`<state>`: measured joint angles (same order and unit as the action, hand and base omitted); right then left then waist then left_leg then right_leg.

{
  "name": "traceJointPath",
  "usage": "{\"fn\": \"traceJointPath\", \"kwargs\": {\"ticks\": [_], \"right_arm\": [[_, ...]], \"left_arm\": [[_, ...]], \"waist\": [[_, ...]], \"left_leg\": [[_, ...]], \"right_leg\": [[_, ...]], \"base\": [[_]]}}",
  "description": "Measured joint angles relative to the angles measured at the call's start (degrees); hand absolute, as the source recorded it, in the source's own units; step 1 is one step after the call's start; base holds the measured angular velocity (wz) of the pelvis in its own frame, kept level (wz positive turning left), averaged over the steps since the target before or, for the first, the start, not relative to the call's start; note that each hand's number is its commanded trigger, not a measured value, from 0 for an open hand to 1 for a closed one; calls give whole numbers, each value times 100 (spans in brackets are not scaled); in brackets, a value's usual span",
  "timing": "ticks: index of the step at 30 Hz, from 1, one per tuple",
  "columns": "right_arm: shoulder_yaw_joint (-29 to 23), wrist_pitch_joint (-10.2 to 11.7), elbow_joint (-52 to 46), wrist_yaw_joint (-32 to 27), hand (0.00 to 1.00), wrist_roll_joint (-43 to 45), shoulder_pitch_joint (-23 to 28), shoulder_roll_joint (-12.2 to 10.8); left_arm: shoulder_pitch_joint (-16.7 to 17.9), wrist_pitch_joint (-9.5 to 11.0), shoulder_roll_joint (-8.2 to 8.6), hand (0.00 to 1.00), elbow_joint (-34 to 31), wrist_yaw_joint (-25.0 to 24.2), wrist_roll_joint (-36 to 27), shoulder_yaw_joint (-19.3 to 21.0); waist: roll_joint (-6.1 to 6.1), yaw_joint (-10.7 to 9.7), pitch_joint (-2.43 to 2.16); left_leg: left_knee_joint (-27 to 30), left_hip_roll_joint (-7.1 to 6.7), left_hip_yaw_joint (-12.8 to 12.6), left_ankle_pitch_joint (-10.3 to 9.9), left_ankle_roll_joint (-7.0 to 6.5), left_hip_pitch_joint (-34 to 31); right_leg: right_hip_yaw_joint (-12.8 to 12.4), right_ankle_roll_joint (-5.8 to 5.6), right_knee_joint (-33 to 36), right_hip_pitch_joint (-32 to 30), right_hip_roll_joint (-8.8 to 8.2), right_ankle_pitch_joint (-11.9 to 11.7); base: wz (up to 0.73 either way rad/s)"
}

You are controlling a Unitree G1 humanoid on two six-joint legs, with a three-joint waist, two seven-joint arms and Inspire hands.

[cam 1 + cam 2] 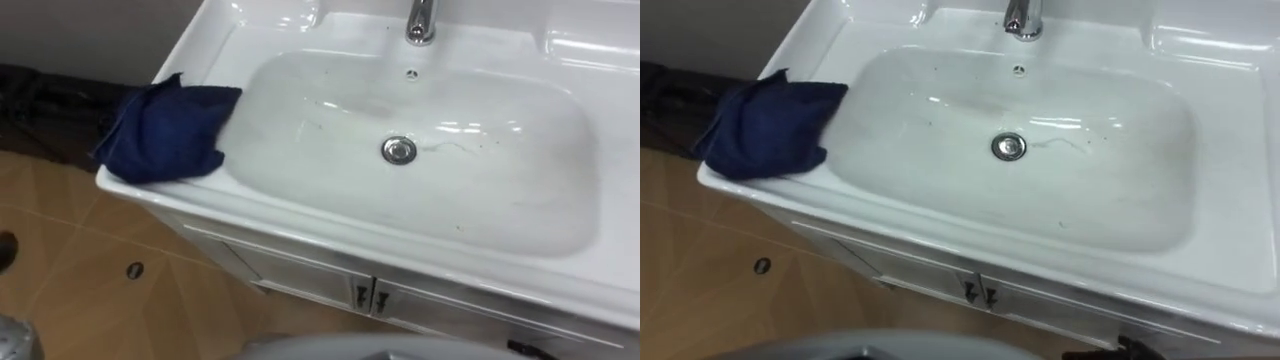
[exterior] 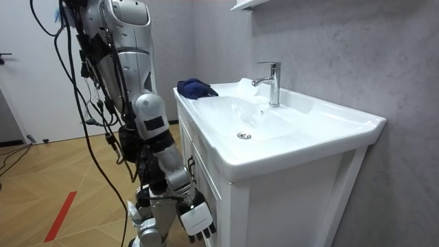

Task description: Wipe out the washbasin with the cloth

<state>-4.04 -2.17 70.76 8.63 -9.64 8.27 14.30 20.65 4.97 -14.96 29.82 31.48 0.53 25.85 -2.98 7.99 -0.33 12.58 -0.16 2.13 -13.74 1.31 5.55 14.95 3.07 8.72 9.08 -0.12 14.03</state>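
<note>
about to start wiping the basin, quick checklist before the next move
1. Blue cloth on the basin's left rim corner: ok.
2. Cloth in a hand: not ok; it lies free, and the right hand hangs low by the cabinet, fingers relaxed, holding nothing.
3. Basin bowl free of objects: ok.
4. Marks to wipe found: ok, faint streaks near the drain.
5. Faucet off: ok, no water runs.
6. Cloth damp: cannot tell.
</note>
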Motion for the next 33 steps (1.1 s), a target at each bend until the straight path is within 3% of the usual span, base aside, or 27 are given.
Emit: {"fn": "traceJointPath", "kwargs": {"ticks": [3, 6, 11, 17, 25, 30, 33], "right_arm": [[120, -10, 64, 94, 0, 22, -56, 1], [165, -30, 37, 272, 0, 125, -72, 10], [163, 13, 75, 375, 0, 109, -149, 24], [164, 83, 334, 399, 0, 71, -195, 18], [74, 71, 374, 290, 0, 207, -118, 18], [107, -66, 421, 182, 0, 348, -119, 18], [106, -159, 402, 134, 0, 379, -109, -5]], "left_arm": [[16, -35, 102, 0, 569, -225, -1, -319], [-8, -91, 127, 0, 1374, -745, 134, -907], [-38, -167, 169, 0, 2173, -1243, 403, -1165], [-58, -448, 301, 0, 2651, -1818, 414, -1495], [-401, -765, 323, 0, 3149, -2496, 646, -1500], [-634, -980, 328, 0, 3366, -2944, 645, -1561], [-672, -1097, 332, 0, 3456, -3230, 644, -1566]], "waist": [[69, 7, -8], [130, -25, -4], [160, -171, 29], [159, -410, 35], [243, -597, 71], [265, -617, 67], [270, -632, 68]], "left_leg": [[41, -8, 35, 0, -1, -26], [103, -8, 39, 1, -1, -86], [98, -14, 35, 5, -9, -94], [101, -25, -62, 13, -21, -119], [84, -35, -246, 13, -21, -83], [77, -13, -503, 12, -21, -41], [82, -8, -518, 9, -26, -1]], "right_leg": [[35, -3, 15, 16, -3, -2], [92, -3, 5, 8, -11, -2], [115, -5, 7, 15, -20, -1], [174, -31, -3, 9, -55, 14], [9, -48, 15, -3, -66, 22], [-128, -50, 18, -29, -72, 21], [-224, -49, 14, -15, -67, 20]], "base": [[11], [7], [2], [4], [-9], [-16], [-19]]}}
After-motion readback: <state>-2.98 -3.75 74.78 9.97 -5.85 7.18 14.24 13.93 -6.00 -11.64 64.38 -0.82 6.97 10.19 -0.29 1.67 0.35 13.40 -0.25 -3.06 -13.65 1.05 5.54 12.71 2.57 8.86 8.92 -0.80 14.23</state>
